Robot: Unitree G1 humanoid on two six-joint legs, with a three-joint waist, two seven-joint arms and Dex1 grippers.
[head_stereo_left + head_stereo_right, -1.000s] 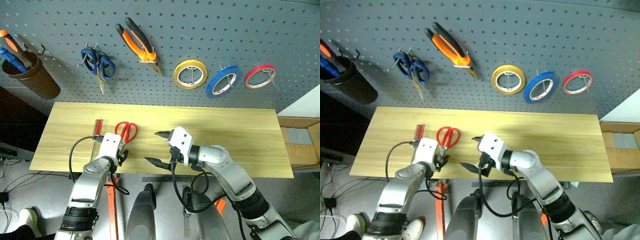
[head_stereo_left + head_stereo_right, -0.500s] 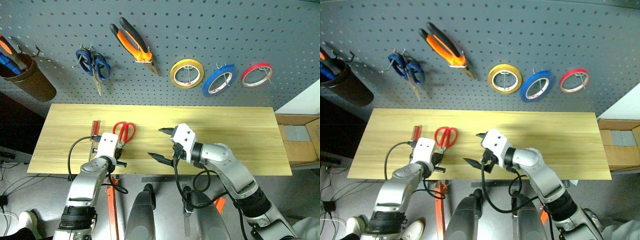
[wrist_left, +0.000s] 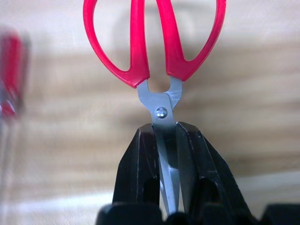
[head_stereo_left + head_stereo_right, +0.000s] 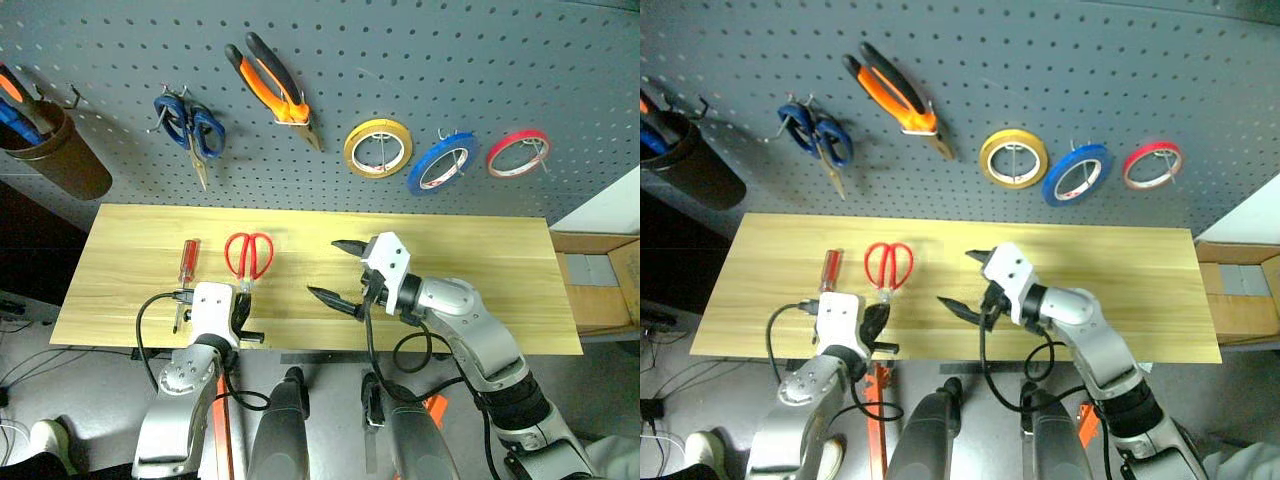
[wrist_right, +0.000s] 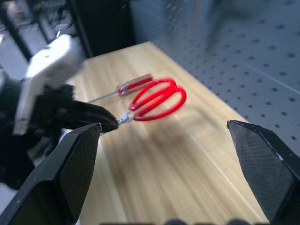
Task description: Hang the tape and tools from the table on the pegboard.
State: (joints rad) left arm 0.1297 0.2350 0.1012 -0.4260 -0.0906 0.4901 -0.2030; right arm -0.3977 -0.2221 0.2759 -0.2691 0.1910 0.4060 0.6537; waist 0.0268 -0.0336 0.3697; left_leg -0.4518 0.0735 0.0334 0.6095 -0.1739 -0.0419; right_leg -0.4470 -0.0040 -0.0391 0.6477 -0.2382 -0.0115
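My left gripper (image 3: pixel 164 129) is shut on the blades of the red-handled scissors (image 4: pixel 249 255), just below the pivot. The handles point toward the pegboard (image 4: pixel 450 60) and seem slightly raised off the table (image 4: pixel 480 250). Left of them lies the red-handled screwdriver (image 4: pixel 187 262) on the wood. My right gripper (image 4: pixel 325 268) hangs open and empty over the table's middle, right of the scissors. The orange-and-black pliers (image 4: pixel 272 80) and the blue tape (image 4: pixel 440 163) hang on pegboard hooks.
Blue-handled scissors (image 4: pixel 190 120), a yellow tape roll (image 4: pixel 379 147) and a red tape roll (image 4: pixel 518 153) also hang on the board. A brown cup (image 4: pixel 55 155) with tools sits at the board's far left. A cardboard box (image 4: pixel 600 285) stands beyond the table's right end.
My left gripper has shut on the scissors' blades and drawn back and up toward the table's near edge. My right gripper drifted a little to the right, still open.
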